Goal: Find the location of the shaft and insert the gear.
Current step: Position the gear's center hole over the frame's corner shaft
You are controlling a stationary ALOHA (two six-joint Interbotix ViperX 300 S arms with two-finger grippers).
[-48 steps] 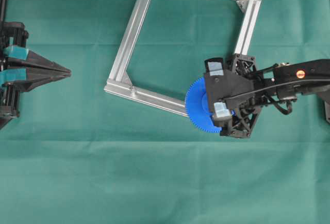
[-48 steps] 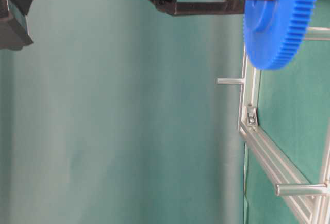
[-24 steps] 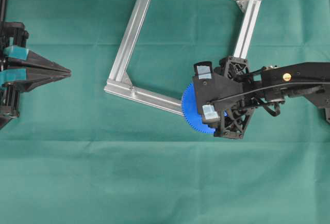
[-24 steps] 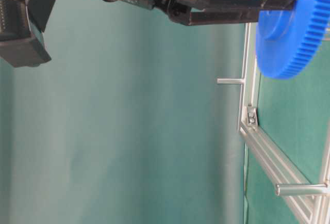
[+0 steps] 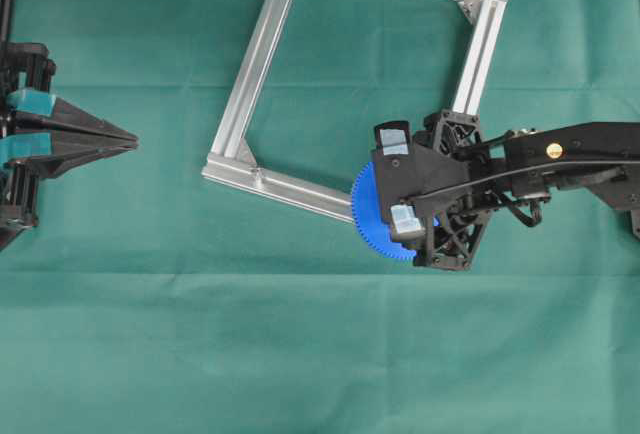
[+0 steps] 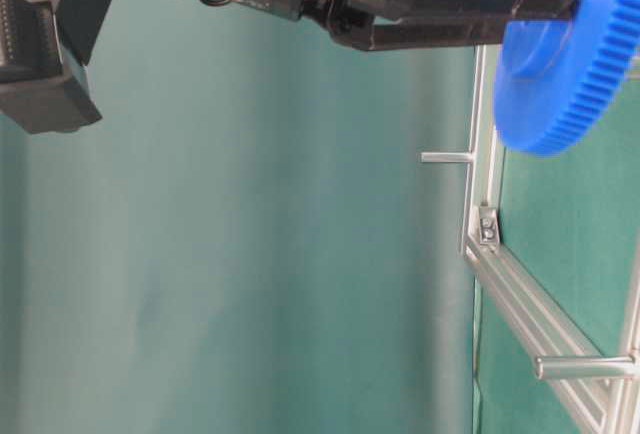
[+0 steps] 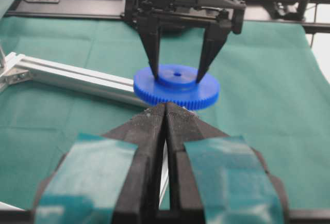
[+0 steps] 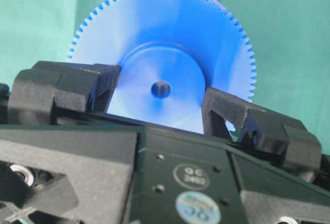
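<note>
gear (image 5: 372, 216) first: the bright blue toothed wheel hangs in the right claw (image 5: 396, 180), whose two black fingers (image 7: 153, 53) pinch the raised round hub from either side. the right wrist view shows the small centre hole sitting between the fingertips, unobstructed, with the fine teeth fanning out past both fingers. from overhead the gear sits over the near right corner of the aluminium frame (image 5: 258, 59), overlapping the end of the frame's lower bar, and most of the wheel is hidden under the claw body. in the table-level view, which is turned on its side, the gear (image 6: 575, 54) is held off the green cloth (image 5: 300, 354) and close to the frame bar (image 6: 520, 304); whether it touches the bar cannot be told.

two slim silver pegs stick out of the frame in that same view, one (image 6: 446, 157) just beyond the gear's rim and another (image 6: 585, 366) further along the bar. which of them is the shaft cannot be told from these views.

the left claw (image 5: 128, 138) rests well apart at the left edge of the desk, its black tapered fingers pressed together with nothing between them; teal tape wraps their bases (image 7: 85, 177).
</note>
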